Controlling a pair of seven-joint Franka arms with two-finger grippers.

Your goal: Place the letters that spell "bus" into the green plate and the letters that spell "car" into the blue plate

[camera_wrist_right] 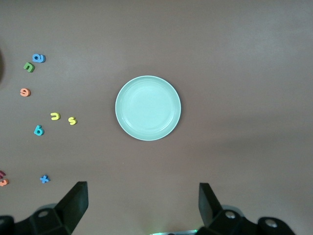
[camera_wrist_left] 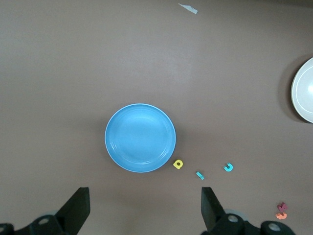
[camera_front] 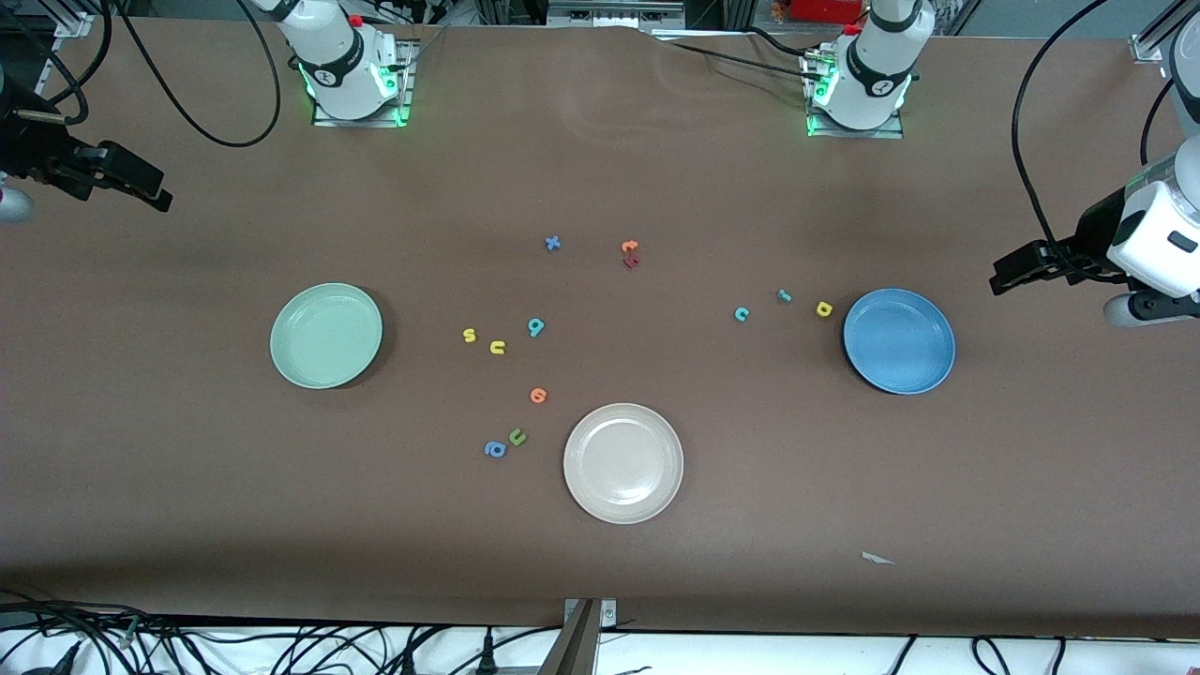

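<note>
The pale green plate lies toward the right arm's end of the table and holds nothing. Beside it lie the yellow "s", the yellow "u" and the teal looped letter. The blue plate lies toward the left arm's end, also bare. The yellow "a", the thin teal "r" and the teal "c" sit in a row next to it. My right gripper and left gripper hang open and high at the table's ends.
A cream-white plate lies nearest the front camera. Near it are an orange round letter, a green "u" and a blue "a". Nearer the bases lie a blue "x" and orange and red letters. A paper scrap lies near the front edge.
</note>
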